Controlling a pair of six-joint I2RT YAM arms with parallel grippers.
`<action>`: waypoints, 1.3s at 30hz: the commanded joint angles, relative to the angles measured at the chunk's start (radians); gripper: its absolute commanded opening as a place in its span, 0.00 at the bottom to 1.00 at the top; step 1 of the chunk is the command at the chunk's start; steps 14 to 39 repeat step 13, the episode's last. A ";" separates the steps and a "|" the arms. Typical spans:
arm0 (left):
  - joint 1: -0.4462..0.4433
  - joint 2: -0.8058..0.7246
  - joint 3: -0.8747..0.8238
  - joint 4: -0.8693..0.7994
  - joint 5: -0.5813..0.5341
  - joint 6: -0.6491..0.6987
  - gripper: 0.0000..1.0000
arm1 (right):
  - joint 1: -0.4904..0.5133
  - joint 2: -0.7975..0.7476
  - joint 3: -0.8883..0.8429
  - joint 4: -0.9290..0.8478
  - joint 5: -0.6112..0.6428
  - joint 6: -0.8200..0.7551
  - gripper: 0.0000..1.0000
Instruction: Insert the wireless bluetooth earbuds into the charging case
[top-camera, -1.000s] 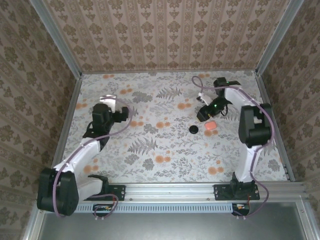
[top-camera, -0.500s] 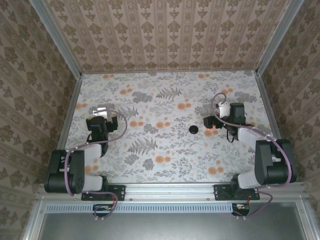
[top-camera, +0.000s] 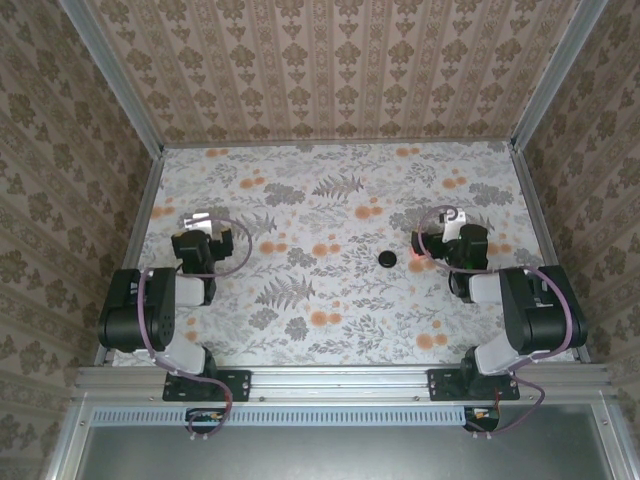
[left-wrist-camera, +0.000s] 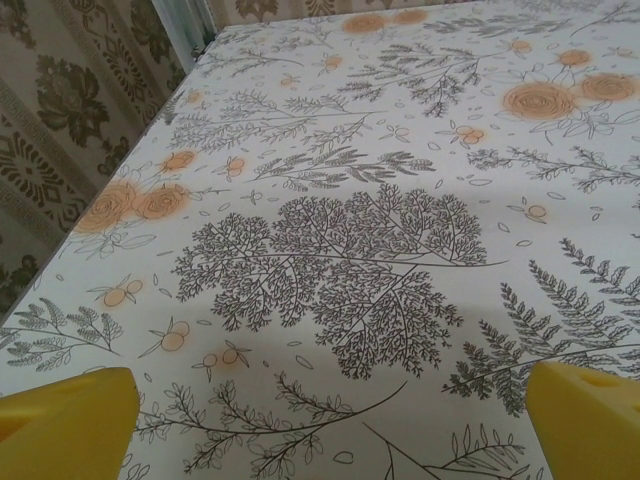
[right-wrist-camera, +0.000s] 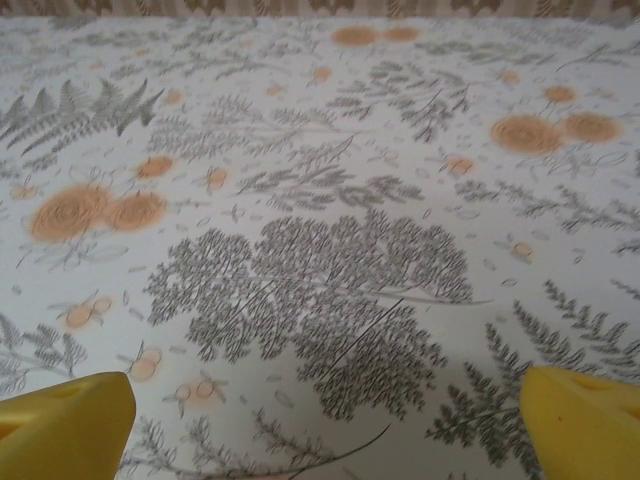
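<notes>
A small sliver of the salmon-pink charging case (top-camera: 417, 260) lies on the table, just left of my folded right arm and mostly hidden by it. The earbuds are out of view. My right gripper (top-camera: 445, 226) sits low by the case and faces the far wall. In the right wrist view its yellow fingertips (right-wrist-camera: 65, 425) stand wide apart, so the right gripper (right-wrist-camera: 325, 425) is open and holds nothing. My left gripper (top-camera: 200, 228) rests at the left side, and in the left wrist view that gripper (left-wrist-camera: 330, 425) is also open and holds nothing.
A black round disc (top-camera: 387, 259) lies on the floral tablecloth (top-camera: 330, 210) left of the case. Patterned walls close in the table on three sides. A metal rail (top-camera: 340, 378) runs along the near edge by the arm bases.
Both arms have pulled back and folded down toward their bases. The right gripper is still right by the pink case, which stays on the table.
</notes>
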 joint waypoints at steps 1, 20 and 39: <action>-0.004 -0.013 0.022 0.021 0.017 -0.005 1.00 | -0.007 0.003 0.021 0.045 0.026 0.032 1.00; 0.003 -0.014 0.027 0.011 0.055 0.000 1.00 | -0.008 0.004 0.019 0.050 0.025 0.032 1.00; 0.003 -0.014 0.027 0.011 0.055 0.000 1.00 | -0.008 0.004 0.019 0.050 0.025 0.032 1.00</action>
